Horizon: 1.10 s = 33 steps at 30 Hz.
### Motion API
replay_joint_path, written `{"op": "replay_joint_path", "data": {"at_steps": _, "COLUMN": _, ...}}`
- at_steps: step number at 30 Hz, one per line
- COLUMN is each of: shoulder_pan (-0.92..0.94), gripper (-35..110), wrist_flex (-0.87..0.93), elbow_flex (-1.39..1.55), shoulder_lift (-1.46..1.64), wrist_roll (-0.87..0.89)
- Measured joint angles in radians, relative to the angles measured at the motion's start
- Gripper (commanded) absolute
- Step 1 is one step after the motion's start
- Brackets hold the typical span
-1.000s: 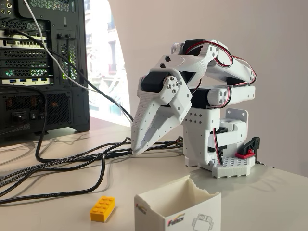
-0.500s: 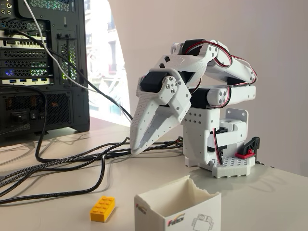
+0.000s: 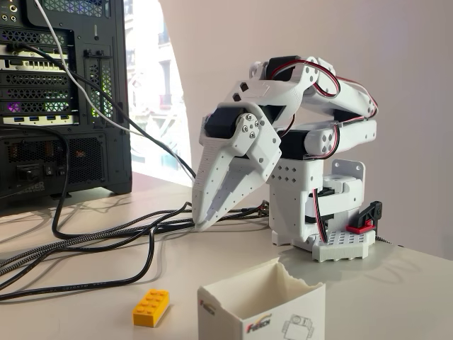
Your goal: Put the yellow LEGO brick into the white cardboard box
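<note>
One white arm sits folded over its base on the pale worktop, beside a black computer tower whose cables trail across the surface. The pincer points down with its tips drawn nearly together, holding nothing, just above the cables. The white cardboard box stands open at the front edge, right of the yellow LEGO brick, which lies flat on the worktop, near the box but apart from it. Risk, as judged: the pincer must reach forward over the cables and could snag them; the small brick could skid away from a narrow or off-centre grip; the light box could be knocked over
</note>
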Motion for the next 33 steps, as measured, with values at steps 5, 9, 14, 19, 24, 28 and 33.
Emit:
{"op": "replay_joint_path", "data": {"at_steps": 5, "shoulder_pan": 0.0, "gripper": -9, "wrist_flex": -0.014, "elbow_flex": -0.064, "shoulder_lift": -0.11, "wrist_roll": 0.0}}
{"op": "replay_joint_path", "data": {"at_steps": 9, "shoulder_pan": 0.0, "gripper": -9, "wrist_flex": -0.021, "elbow_flex": -0.123, "shoulder_lift": -0.196, "wrist_roll": 0.0}}
{"op": "replay_joint_path", "data": {"at_steps": 14, "shoulder_pan": 0.0, "gripper": -7, "wrist_flex": -0.038, "elbow_flex": -0.187, "shoulder_lift": -0.298, "wrist_roll": 0.058}}
{"op": "replay_joint_path", "data": {"at_steps": 19, "shoulder_pan": 0.008, "gripper": 0, "wrist_flex": -0.043, "elbow_flex": -0.265, "shoulder_lift": -0.428, "wrist_roll": 0.166}}
{"op": "replay_joint_path", "data": {"at_steps": 24, "shoulder_pan": 0.008, "gripper": 0, "wrist_flex": -0.097, "elbow_flex": -0.316, "shoulder_lift": -0.56, "wrist_roll": 0.321}}
{"op": "replay_joint_path", "data": {"at_steps": 28, "shoulder_pan": 0.008, "gripper": 1, "wrist_flex": -0.164, "elbow_flex": -0.347, "shoulder_lift": -0.666, "wrist_roll": 0.477}}
{"op": "replay_joint_path", "data": {"at_steps": 33, "shoulder_pan": 0.008, "gripper": 3, "wrist_flex": -0.212, "elbow_flex": -0.391, "shoulder_lift": -0.808, "wrist_roll": 0.669}}
